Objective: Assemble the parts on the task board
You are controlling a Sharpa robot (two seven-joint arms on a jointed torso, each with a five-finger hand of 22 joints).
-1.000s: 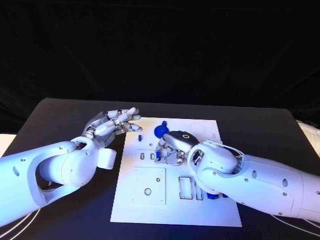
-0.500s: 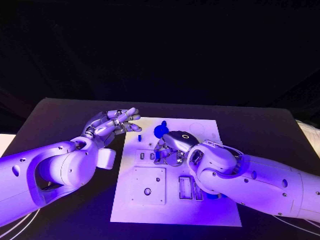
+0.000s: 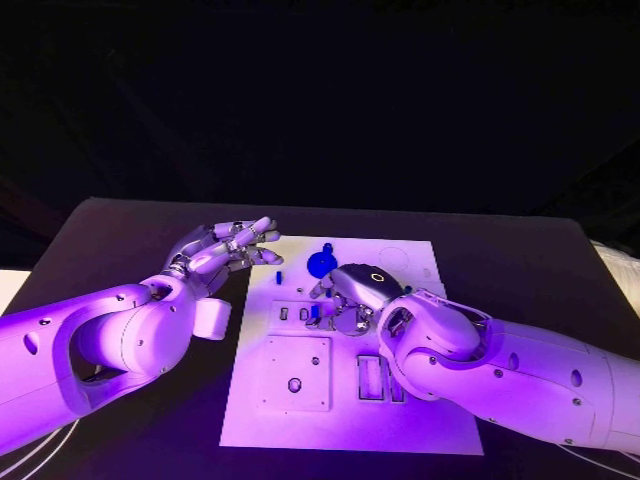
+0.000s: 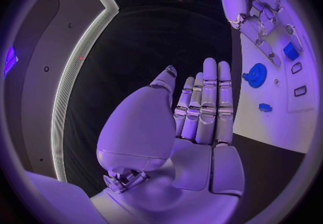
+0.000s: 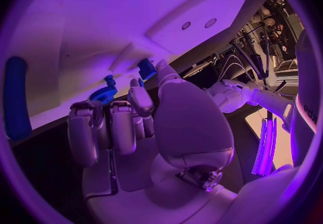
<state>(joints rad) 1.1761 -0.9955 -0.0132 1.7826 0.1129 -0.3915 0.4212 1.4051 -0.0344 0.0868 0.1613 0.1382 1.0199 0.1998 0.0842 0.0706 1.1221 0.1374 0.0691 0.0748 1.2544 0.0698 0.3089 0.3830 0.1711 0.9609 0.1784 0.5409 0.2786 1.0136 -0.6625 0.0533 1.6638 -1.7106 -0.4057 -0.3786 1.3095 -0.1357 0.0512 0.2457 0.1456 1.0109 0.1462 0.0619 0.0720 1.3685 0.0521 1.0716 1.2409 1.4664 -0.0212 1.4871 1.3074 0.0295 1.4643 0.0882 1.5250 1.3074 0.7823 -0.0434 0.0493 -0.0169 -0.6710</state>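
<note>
on your left you see the left hand [image 3: 228, 250] raised beside the left edge of the white board [image 3: 352, 420], above the black worktop [image 3: 104, 240]. its fingers [image 4: 210, 95] are stretched out straight and close together, and there is nothing in them; the palm is bare in the left wrist view.

next comes the board itself, which lies flat in the middle of the worktop. near its far end you find a round blue gear [image 3: 322, 263], and in the left wrist view the same gear [image 4: 255, 75] lies flat on the board with a small blue piece [image 4: 265, 107] just beside it and a square blue piece [image 4: 290, 51] a little further on. nearer to you the board has a square raised plate [image 3: 294, 372] and some narrow slots [image 3: 369, 376].

to the right of the gear the right hand [image 3: 352, 293] is low over the middle of the board, palm down, with the fingers [image 5: 124, 121] curled towards the surface. in the right wrist view the fingertips are close to a blue gear [image 5: 103, 94] and a blue block [image 5: 147, 68], and a long blue bar [image 5: 16, 97] lies well apart from them. whether this hand pinches any piece, you cannot tell from these views.
</note>
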